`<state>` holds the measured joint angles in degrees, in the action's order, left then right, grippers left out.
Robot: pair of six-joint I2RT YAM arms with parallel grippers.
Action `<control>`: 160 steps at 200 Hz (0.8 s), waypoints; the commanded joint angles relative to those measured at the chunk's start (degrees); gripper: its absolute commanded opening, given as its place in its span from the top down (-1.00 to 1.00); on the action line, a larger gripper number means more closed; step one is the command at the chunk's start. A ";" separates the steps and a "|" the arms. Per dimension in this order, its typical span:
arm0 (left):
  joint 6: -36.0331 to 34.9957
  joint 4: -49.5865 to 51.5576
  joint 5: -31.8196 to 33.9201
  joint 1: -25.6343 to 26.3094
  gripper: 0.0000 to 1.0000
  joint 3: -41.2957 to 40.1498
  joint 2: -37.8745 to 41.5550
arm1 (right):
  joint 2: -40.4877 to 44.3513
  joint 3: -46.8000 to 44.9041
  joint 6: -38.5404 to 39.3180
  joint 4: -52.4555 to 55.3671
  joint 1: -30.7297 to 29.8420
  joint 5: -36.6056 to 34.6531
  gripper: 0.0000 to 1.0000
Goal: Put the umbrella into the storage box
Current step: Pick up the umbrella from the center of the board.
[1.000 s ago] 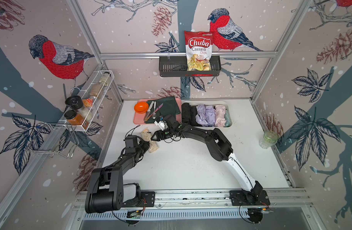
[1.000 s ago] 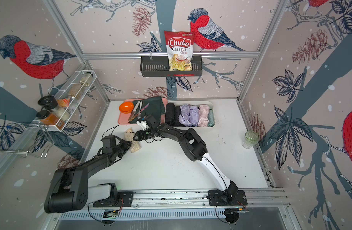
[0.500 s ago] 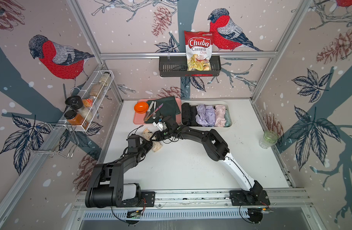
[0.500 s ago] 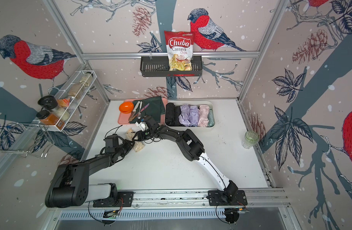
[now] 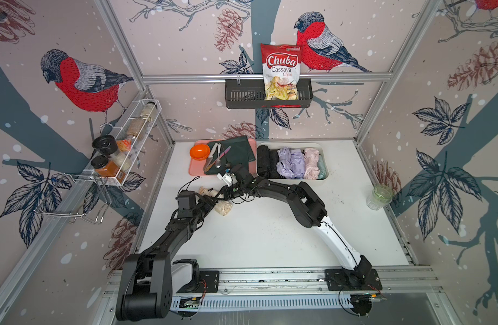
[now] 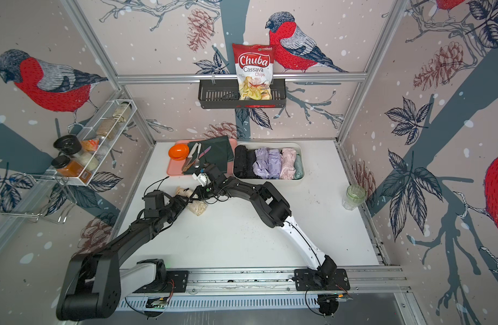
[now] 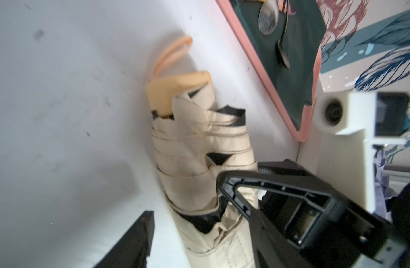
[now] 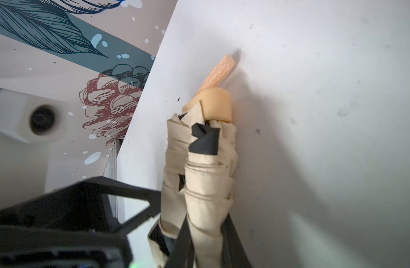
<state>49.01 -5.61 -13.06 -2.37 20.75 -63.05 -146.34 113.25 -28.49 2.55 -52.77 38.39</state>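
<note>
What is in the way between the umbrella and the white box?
Nothing lies on the table between the umbrella and the box; only the right arm crosses there. But rolled bundles fill the box.

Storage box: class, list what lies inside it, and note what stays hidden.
Inside the storage box lie rolled fabrics in a row: black bundles, lilac bundles, a pink bundle, a teal bundle. They hide its floor.
</note>
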 commanded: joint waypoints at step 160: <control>-5.06 3.98 12.41 4.35 -0.97 7.92 15.74 | 48.91 -35.55 5.37 0.61 12.56 -29.30 1.00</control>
<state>46.74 2.72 0.10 -1.63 27.00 -45.21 -103.11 81.69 -23.53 5.98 -43.99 15.81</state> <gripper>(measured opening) 0.983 0.175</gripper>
